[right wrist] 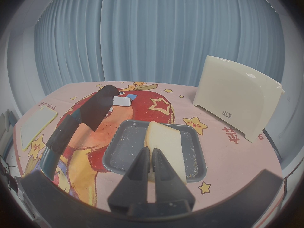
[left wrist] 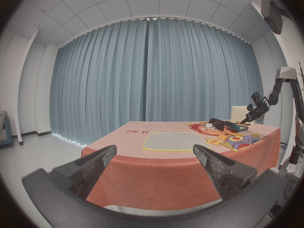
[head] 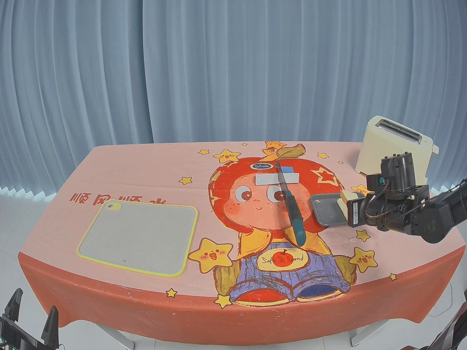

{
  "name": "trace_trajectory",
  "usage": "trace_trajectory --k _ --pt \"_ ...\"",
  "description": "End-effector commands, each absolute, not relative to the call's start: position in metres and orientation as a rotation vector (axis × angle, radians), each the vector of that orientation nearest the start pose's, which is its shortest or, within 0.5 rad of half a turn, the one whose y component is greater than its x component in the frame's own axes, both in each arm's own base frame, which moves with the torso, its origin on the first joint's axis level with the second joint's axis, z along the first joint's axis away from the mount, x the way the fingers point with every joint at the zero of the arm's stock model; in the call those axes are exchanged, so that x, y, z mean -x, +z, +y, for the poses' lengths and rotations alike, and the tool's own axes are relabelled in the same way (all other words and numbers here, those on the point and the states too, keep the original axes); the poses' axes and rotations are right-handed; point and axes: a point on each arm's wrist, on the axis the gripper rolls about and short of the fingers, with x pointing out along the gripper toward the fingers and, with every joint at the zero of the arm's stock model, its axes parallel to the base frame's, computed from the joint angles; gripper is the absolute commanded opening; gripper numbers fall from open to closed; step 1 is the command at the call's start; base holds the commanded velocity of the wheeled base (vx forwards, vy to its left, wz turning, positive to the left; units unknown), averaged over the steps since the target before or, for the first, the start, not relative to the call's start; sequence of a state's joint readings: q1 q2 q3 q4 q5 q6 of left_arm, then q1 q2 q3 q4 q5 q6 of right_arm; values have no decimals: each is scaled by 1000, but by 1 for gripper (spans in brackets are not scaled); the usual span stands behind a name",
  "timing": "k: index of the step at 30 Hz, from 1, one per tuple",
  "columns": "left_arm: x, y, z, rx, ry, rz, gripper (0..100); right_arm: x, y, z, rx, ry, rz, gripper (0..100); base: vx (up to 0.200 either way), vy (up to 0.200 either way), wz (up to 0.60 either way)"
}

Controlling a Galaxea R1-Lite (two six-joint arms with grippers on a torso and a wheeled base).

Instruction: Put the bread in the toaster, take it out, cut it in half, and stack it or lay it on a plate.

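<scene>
left gripper (head: 35,300) lower left, jaws wide, empty, far from bread (head: 344,197) | tray (head: 323,210) right of centre | right gripper (right wrist: 151,151) pinches bread on edge at tray's right side | toaster (head: 389,154) just up-right of it, slot (head: 399,131) running upper-left to lower-right, right arm nearer

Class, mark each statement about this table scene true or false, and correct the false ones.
1. The bread slice sits in the toaster. False: it is over the grey tray, at the right claw.
2. The left claw is open. True.
3. The knife lies on the cutting board. False: it lies mid-way along the table, apart from the board.
4. The toaster stands at the table's far right corner. True.
</scene>
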State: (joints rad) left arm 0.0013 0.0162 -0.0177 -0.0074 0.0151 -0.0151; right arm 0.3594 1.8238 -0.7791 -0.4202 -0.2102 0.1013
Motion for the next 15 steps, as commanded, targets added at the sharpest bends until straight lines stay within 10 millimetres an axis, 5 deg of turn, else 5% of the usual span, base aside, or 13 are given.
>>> trace_trajectory --k 1,15 --pt "22 76 0 15 17 -3 100 -292 116 106 80 117 610 0 0 0 0" --pt "22 76 0 15 17 -3 100 -292 116 106 81 119 610 0 0 0 0"
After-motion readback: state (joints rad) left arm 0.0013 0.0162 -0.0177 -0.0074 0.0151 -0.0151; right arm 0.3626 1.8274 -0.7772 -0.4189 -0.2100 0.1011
